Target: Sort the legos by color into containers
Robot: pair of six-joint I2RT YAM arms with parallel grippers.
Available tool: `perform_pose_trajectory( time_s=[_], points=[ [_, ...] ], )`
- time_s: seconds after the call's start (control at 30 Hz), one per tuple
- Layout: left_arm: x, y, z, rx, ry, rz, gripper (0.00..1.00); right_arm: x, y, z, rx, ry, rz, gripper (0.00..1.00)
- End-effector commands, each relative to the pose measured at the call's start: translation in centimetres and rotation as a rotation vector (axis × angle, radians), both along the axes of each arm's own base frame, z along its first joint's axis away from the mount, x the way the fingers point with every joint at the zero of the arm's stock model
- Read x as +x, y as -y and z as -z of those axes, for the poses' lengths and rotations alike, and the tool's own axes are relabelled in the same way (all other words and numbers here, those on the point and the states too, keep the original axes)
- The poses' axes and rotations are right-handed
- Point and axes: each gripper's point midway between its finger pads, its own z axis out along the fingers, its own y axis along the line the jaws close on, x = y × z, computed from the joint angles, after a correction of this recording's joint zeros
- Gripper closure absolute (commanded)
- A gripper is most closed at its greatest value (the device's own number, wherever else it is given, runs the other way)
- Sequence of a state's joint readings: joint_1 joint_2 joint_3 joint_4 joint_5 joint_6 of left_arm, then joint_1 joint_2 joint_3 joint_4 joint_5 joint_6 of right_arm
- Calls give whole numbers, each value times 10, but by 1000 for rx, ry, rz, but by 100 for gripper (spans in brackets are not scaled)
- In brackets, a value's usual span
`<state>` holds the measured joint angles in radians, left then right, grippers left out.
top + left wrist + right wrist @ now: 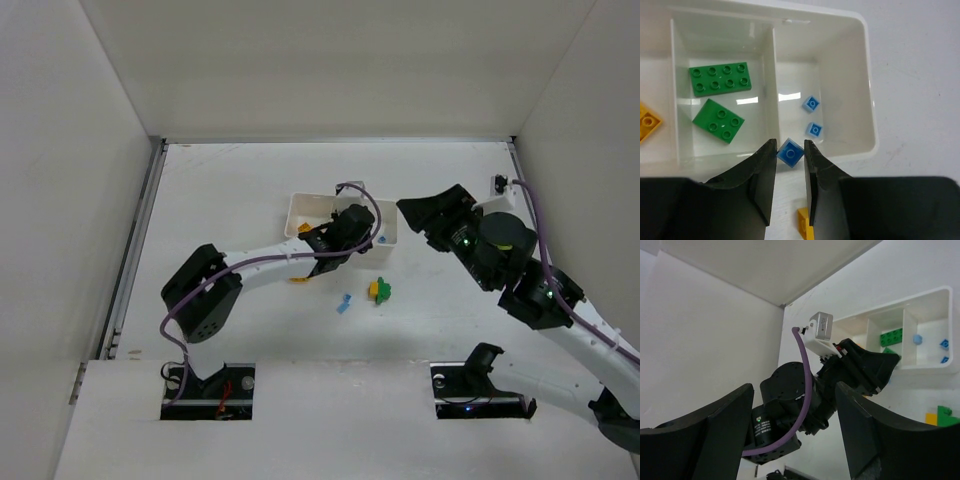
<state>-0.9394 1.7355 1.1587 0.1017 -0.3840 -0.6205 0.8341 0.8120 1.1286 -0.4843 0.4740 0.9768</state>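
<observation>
Left hand [790, 151]: pinching a blue brick [790, 153] above the near wall of the tray [868, 75], aligned with the end compartment [840, 115], where two blue legos [811, 103] lie.
Right hand [792, 390]: spread wide, empty, held aside, probably to leave room.
Bench [230, 190]: green-yellow legos [379, 290] unsorted.

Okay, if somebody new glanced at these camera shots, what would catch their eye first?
The left gripper pinches a small blue brick at the near rim of the white tray, by the end compartment where two more blue bricks lie. Next come the two green bricks in the middle compartment, and a green and yellow clump loose on the table near the tray.
</observation>
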Motion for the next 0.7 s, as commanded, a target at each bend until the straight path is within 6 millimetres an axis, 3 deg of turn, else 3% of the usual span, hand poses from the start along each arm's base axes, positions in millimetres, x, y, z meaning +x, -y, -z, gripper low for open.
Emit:
perform_pose_trajectory(
  time_s=[0.0,0.17,0.33,0.4,0.57,0.67],
  points=[
    [23,28,-42,-88,100,31,89,8,14,-27,10,84,79,28],
    [46,45,-37,-90,101,30,89,9,32,-42,-8,129,153,28],
    [60,52,-34,-75,111,30,89,-4,25,-31,11,119,133,27],
    [63,52,-30,-63,115,26,89,-4,30,-36,17,128,136,26],
    [64,55,-23,-41,113,34,88,-1,20,-44,-10,144,96,25],
    [63,59,-25,-24,127,47,83,3,30,-58,-8,189,121,25]
  ],
)
